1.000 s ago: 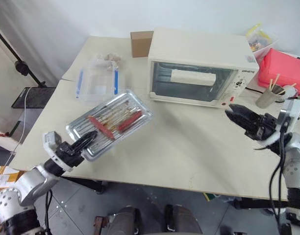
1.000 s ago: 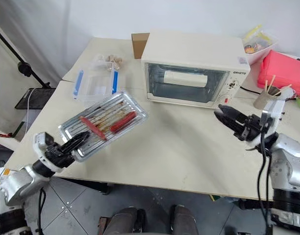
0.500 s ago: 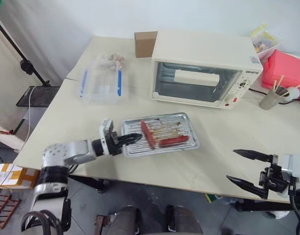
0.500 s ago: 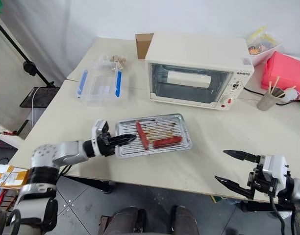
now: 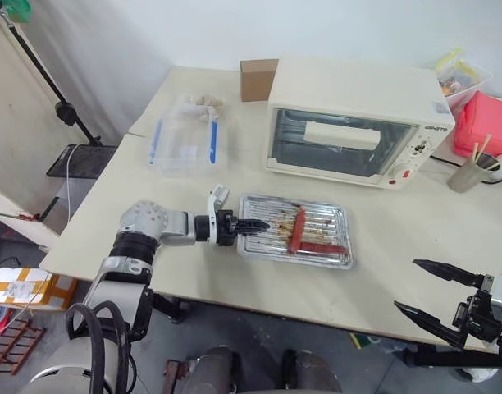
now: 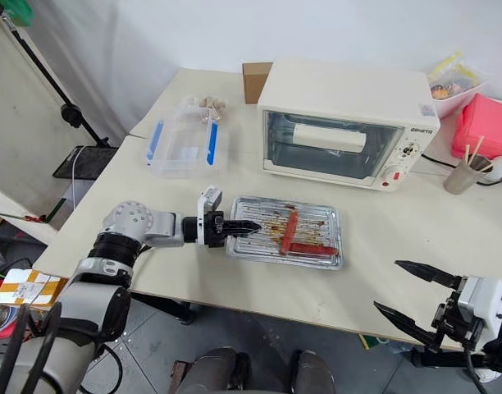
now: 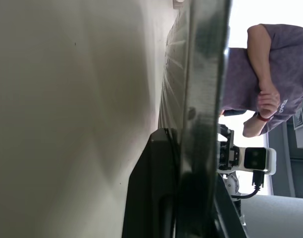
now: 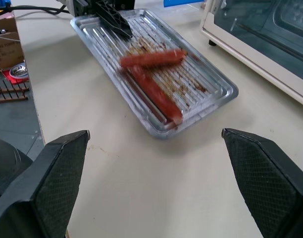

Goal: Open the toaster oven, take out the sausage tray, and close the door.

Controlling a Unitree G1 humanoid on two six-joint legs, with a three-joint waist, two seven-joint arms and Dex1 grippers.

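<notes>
Left gripper is carried on a forearm held roughly level across the table, its fingers closed on the left rim of the sausage tray. That tray is held with its gripped end a little above the table just in front of the toaster oven, long axis parallel to the closed door. Right gripper is held off the near table edge, well apart from the tray, jaws spread wide and empty.
</notes>
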